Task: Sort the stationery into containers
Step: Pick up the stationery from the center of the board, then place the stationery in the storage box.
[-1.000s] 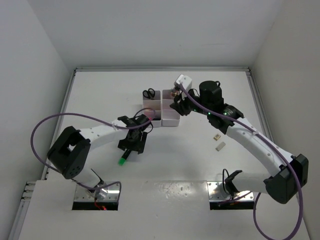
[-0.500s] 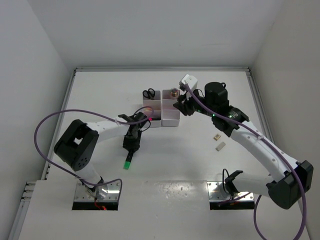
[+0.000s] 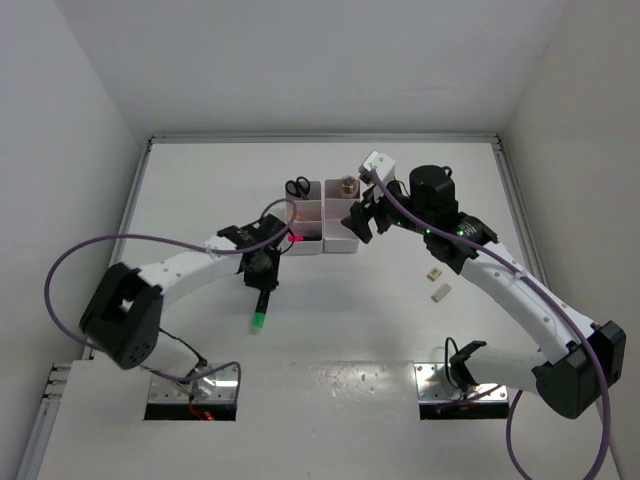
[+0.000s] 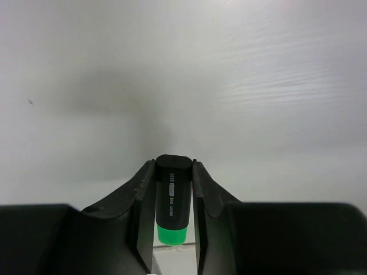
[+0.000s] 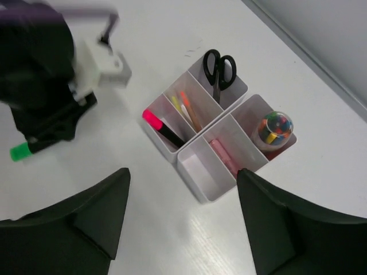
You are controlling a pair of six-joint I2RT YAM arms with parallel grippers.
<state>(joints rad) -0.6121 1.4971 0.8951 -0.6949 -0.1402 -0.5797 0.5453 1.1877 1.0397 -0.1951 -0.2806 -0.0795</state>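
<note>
My left gripper (image 4: 172, 167) is shut on a green highlighter (image 4: 172, 197), both fingers pressing its black cap. From above, that gripper (image 3: 262, 278) sits in front of the containers and the highlighter's green end (image 3: 259, 320) points toward the near edge. Two white containers, the left one (image 5: 150, 134) and the right one (image 5: 195, 186), stand side by side. The left holds black scissors (image 5: 219, 67), thin sticks (image 5: 186, 109) and a pink highlighter (image 5: 161, 129). A pink tube (image 5: 225, 157) lies in the right one. My right gripper (image 5: 183, 172) hangs open over the right container (image 3: 343, 243).
A clear round jar of coloured bits (image 5: 274, 129) fills the right container's far compartment. Two small beige blocks (image 3: 433, 272) (image 3: 441, 292) lie on the table to the right of the containers. White walls border the table on three sides.
My left gripper has shut on the green highlighter. My right gripper has opened above the right container.
</note>
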